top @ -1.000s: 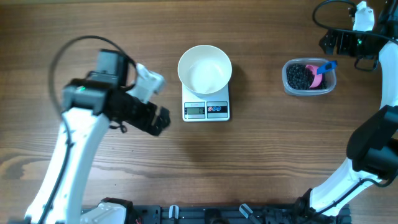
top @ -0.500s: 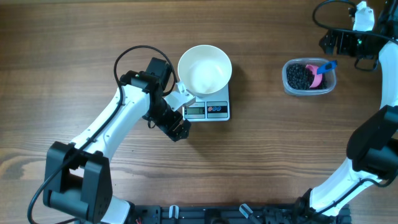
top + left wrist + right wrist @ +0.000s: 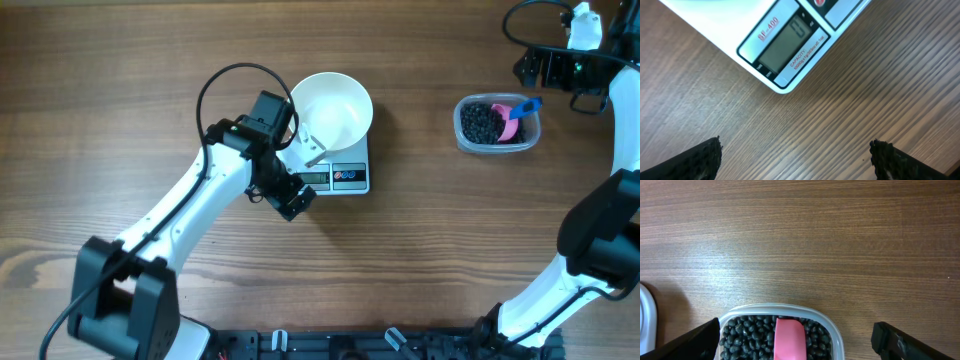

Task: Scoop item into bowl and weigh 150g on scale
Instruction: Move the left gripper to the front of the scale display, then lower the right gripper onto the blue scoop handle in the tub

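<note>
Beans (image 3: 482,122) sit in clear tub (image 3: 463,142) with pink scoop (image 3: 514,120) on tabletop (image 3: 420,260) right side, just beside right claw (image 3: 538,68), released and empty, so right arm's nearer; left claw (image 3: 291,199), also released, hovers at scale (image 3: 345,178) front corner, bowl (image 3: 330,108) on it.

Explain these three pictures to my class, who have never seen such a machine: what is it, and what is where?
This is a robot with two arms at a wooden table; each ends in a two-finger gripper. One picture looks down from above; the other two come from wrist cameras, dark fingertips at the bottom corners. A round white bowl, empty, sits on a small white kitchen scale. Further right stands a clear plastic tub of small black beans with a pink scoop in it. The left gripper hovers open by the scale's display; the right gripper hangs open near the tub. Neither holds anything.
</note>
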You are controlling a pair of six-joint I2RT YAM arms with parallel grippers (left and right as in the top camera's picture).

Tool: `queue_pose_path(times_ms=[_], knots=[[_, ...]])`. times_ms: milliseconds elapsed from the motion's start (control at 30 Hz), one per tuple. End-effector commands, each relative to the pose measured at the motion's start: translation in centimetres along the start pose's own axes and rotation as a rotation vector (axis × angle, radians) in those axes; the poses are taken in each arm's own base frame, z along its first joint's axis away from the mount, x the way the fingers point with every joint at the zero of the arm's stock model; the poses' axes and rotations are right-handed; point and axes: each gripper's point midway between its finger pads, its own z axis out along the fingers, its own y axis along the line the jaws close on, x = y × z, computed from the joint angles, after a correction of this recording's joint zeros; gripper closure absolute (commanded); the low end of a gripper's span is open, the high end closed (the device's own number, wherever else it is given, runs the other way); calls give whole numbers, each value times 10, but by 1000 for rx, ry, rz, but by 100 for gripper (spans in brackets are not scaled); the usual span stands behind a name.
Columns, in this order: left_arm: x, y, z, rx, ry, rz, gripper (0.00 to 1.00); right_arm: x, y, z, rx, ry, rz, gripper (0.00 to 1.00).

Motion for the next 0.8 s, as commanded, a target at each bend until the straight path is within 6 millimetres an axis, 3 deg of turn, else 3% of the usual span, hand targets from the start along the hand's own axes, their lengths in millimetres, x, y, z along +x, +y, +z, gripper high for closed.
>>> queue_pose_path(times_ms=[0,200,767], knots=[[-4,-4,-10,2,-48,-45,0,-4,0,3,1,-2,-8,0],[-2,-22,18,32,-71,-88,0,-4,0,3,1,-2,-9,0],[-6,-17,19,18,-95,-108,0,-4,0,3,1,-3,-9,0]])
